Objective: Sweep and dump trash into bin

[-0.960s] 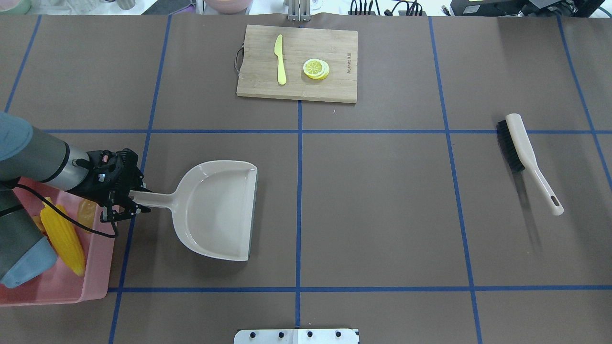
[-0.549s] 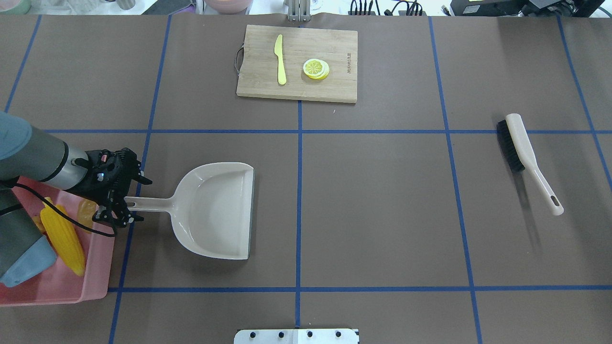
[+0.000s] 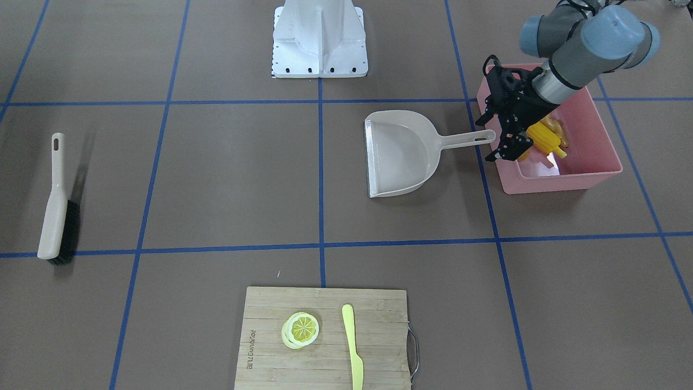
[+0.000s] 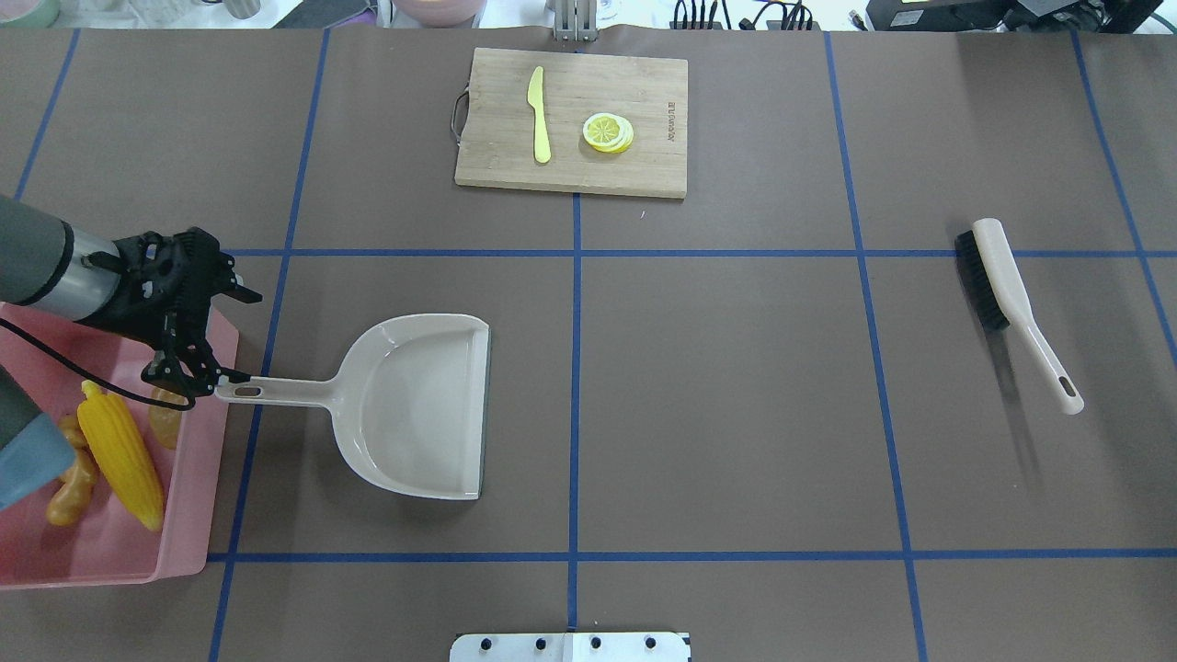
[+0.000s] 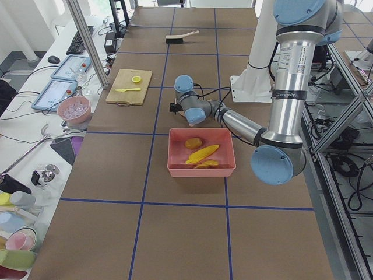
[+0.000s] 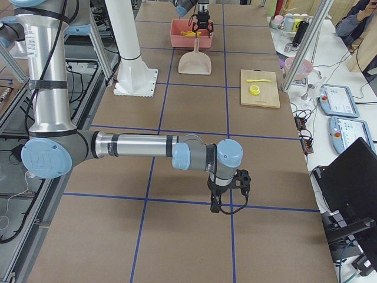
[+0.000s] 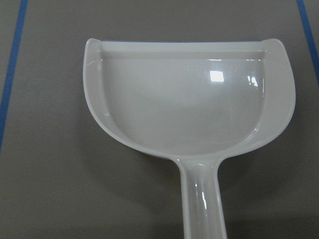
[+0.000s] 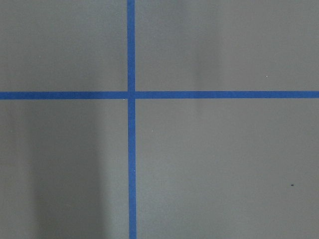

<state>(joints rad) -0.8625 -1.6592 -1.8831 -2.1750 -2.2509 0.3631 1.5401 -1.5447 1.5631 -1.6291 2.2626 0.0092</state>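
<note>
The left end effector (image 4: 225, 336) is hovering spread wide over the bin (image 4: 204, 478) rim, with corn (image 4: 119, 457), ginger (image 4: 66, 485) and potato (image 4: 165, 418) lying inside beside it. It is drawing off the dustpan (image 4: 414, 405) handle it straddled earlier; the right end effector (image 6: 218, 203) hovers spread wide, though whether it is moving I cannot judge.

We found corn cob (image 4: 122, 460), ginger root (image 4: 72, 483), potato (image 4: 165, 418) inside bin (image 4: 110, 550) at robot's left. Dustpan (image 4: 414, 409) lay beside bin, handle toward it. Board (image 4: 570, 87), far-centre, carried knife (image 4: 538, 115), lemon slice (image 4: 607, 131); brush (image 4: 1007, 303) well right.
</note>
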